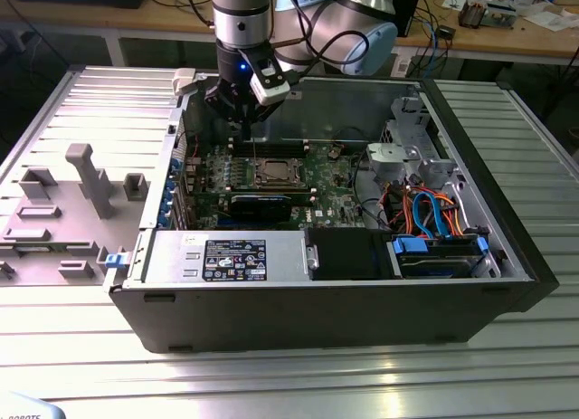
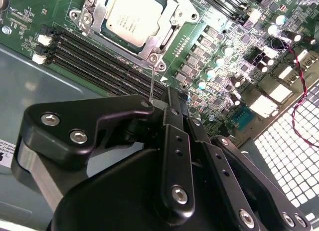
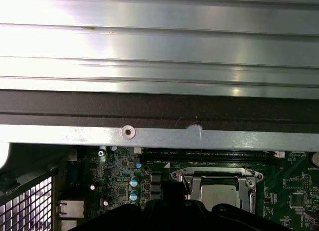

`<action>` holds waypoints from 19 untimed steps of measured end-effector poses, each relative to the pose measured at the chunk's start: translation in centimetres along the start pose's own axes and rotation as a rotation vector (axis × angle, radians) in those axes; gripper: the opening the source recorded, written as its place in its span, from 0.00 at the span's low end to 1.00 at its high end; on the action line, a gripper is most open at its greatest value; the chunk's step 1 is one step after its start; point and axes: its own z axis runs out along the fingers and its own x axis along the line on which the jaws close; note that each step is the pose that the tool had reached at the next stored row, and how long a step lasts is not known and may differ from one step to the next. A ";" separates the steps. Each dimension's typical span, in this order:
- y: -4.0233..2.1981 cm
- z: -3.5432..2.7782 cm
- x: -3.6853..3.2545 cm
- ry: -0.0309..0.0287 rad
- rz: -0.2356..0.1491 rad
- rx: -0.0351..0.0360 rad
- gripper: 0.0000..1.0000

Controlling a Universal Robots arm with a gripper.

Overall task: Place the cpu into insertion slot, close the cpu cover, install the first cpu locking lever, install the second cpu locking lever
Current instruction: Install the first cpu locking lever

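The cpu (image 2: 130, 19) sat in the slot (image 1: 274, 173) under the closed cover (image 2: 174, 14). The gripper (image 1: 242, 122), at the slot's eleven o'clock in the exterior view, was pinched narrow on a lever (image 2: 152, 84), seemingly to latch it.

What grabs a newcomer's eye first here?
The open computer case on the ribbed metal table dominates, the arm's black claw hanging inside over the green board. In the second wrist view the silvery cpu lies in the window of the cpu cover, just beyond the claw. Orange and blue cables stand out at the exterior view's right.
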 end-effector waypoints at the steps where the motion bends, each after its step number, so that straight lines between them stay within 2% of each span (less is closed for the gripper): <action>1: 0.02 -0.01 0.01 0.0002 0.000 0.0001 0.11; 3: 0.28 -0.01 -0.06 0.0002 0.000 0.0005 0.11; 13: 0.29 0.01 -0.54 -0.0078 0.000 0.0006 0.11; 19: 0.26 0.02 -1.06 -0.0078 0.000 0.0005 0.11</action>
